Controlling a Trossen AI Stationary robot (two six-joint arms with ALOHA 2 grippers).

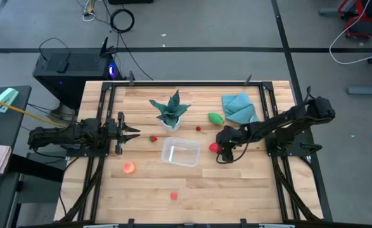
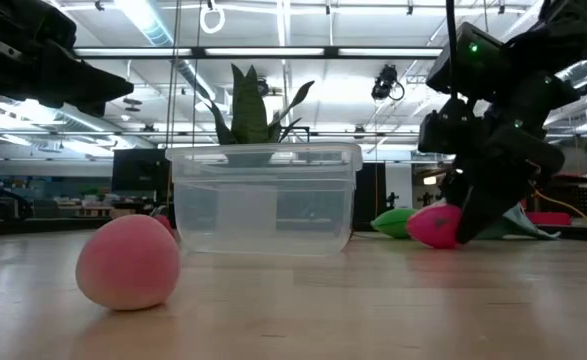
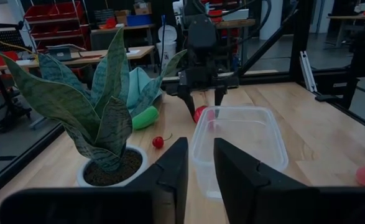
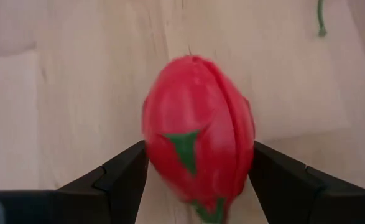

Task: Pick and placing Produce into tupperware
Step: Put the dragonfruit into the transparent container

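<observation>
The clear tub (image 1: 180, 152) stands at the table's middle; it also shows in the low view (image 2: 265, 198). My right gripper (image 1: 220, 152) is just right of the tub, shut on a red toy pepper (image 4: 198, 134) with a green stem end. The pepper also shows in the low view (image 2: 433, 225). A green oval (image 1: 215, 118), two small red pieces (image 1: 153, 139) (image 1: 199, 129), an orange-yellow ball (image 1: 128, 168) and a red ball (image 1: 173, 196) lie on the wood. My left gripper (image 1: 130, 132) is open and empty, left of the tub. My right gripper pinches the red pepper between its two fingers, one on each of its bulging sides (image 4: 150, 163). The fingers point down from above. The pepper sits at the table top (image 2: 435, 240); whether it is lifted clear I cannot tell.
A spiky potted plant (image 1: 171, 111) stands behind the tub. A blue cloth (image 1: 239, 107) lies at the far right, next to the green oval. Black frame rails (image 1: 103, 120) run along the table's left and right sides.
</observation>
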